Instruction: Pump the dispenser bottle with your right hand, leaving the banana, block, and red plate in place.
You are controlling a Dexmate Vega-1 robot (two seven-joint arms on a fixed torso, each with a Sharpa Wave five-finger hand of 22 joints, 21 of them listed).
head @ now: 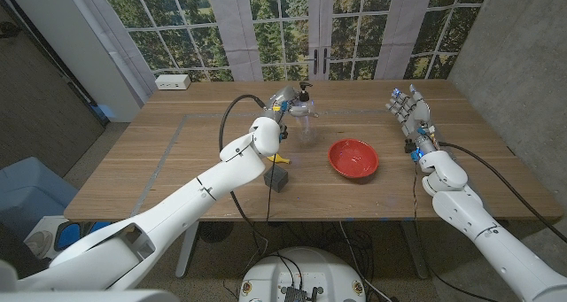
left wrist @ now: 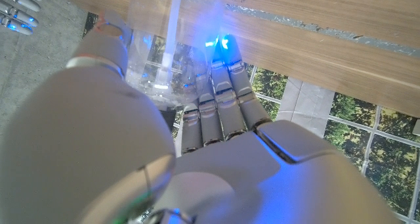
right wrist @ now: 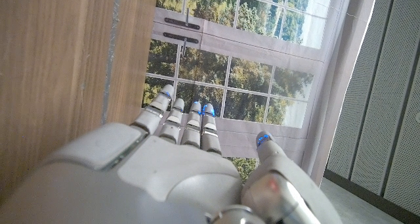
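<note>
Two hands are on show, and only the left one is at the bottle. Nearest the robot, at about six o'clock from the bottle, a dark block (head: pixel 277 177) stands on the table (head: pixel 159 169), with a sliver of yellow just beyond it that is probably the banana (head: pixel 279 159), mostly hidden by the left arm. At three o'clock from the block sits the red plate (head: pixel 353 158), apart from everything else. Beyond them the clear bottle (head: pixel 306 123) stands upright near mid-table with its black pump (head: pixel 306 95) on top. The left hand (head: pixel 282 103) is at the bottle's ten o'clock; in the left wrist view its fingers (left wrist: pixel 220 96) curl round the clear body, so it seems to be gripping and steadying it. The right hand (head: pixel 407 107) is raised well apart at three o'clock from the bottle, fingers spread and holding nothing.

To my eye the pumping step has not begun. Doing it well would mean bringing the right hand across above the plate, not through it, settling a fingertip or the palm squarely on the pump head, and pressing straight down so the bottle does not tip toward the block. The left grip should hold low, leaving the top free.

No label or writing can be read on the bottle.
</note>
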